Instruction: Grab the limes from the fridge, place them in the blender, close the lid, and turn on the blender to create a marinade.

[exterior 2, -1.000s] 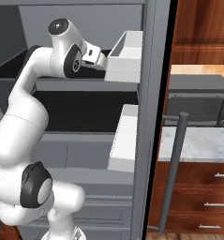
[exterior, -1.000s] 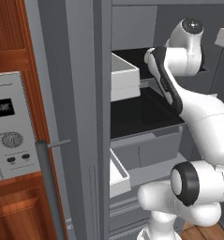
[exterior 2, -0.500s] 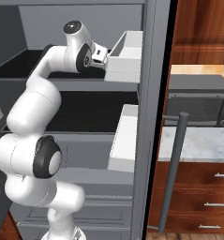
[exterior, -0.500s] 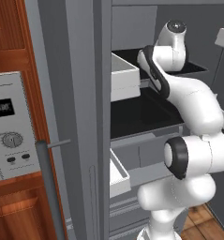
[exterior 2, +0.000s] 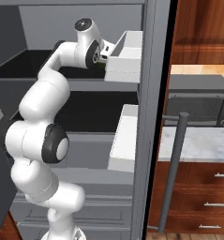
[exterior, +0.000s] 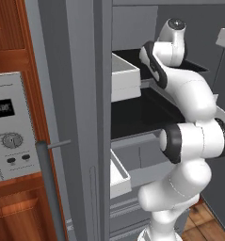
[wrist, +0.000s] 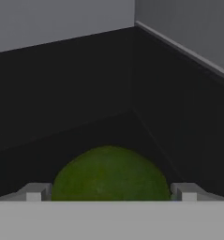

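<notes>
Lime [wrist: 111, 174] on black fridge shelf [wrist: 76, 93], between wide-open claw [wrist: 111, 191] fingertips, not gripped

A rendered home kitchen: an open grey fridge [exterior: 81, 117] fills the frame's centre, a wall oven [exterior: 10, 127] in wood cabinetry sits at left, a microwave [exterior 2: 197, 105] on a marble counter [exterior 2: 197, 143] at right.

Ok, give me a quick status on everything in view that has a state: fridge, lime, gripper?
fridge: door open, arm reaching onto the upper black shelf.
lime: on the dark shelf, between the fingertips, not yet gripped.
gripper: open, jaws wide on either side of the lime.
</notes>
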